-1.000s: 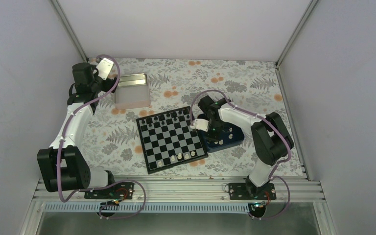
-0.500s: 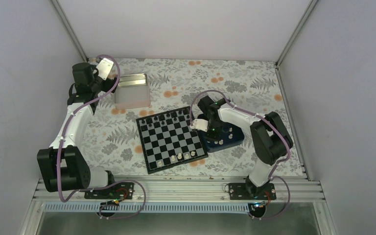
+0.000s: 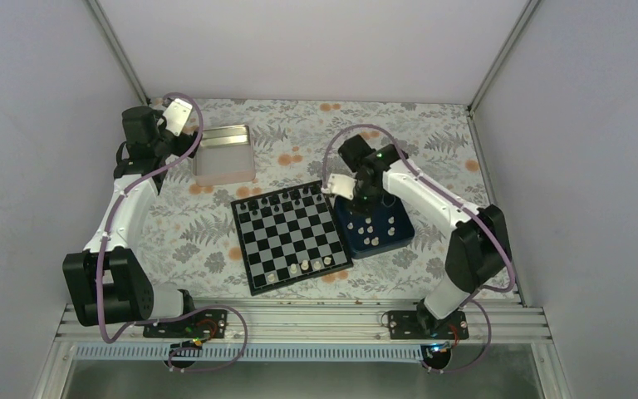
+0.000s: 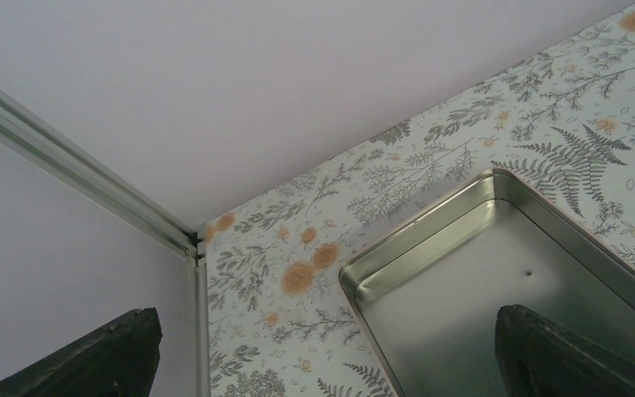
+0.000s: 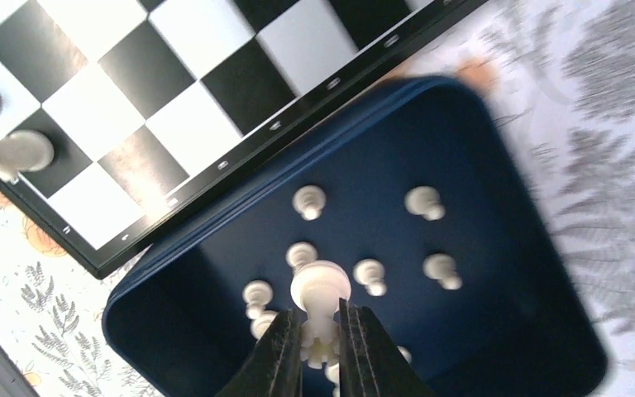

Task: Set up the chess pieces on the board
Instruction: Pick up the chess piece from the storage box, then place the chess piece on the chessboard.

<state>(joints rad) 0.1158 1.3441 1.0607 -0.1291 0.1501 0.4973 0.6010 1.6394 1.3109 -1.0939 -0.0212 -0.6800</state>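
My right claw (image 5: 318, 314) is clenched on a white chess piece (image 5: 320, 284), holding it over the dark blue tray (image 5: 504, 331) where more chess pieces (image 5: 424, 201) lie loose, just beside the board (image 3: 291, 237). My left claw (image 4: 328, 322) hangs released by the silver tin (image 4: 463, 273) at the far left of the worktop (image 3: 432, 141), well apart from the board.

A silver tin (image 3: 224, 158) sits well apart from the blue tray (image 3: 349, 231).

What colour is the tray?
The tray is dark blue, clearest in the right wrist view.
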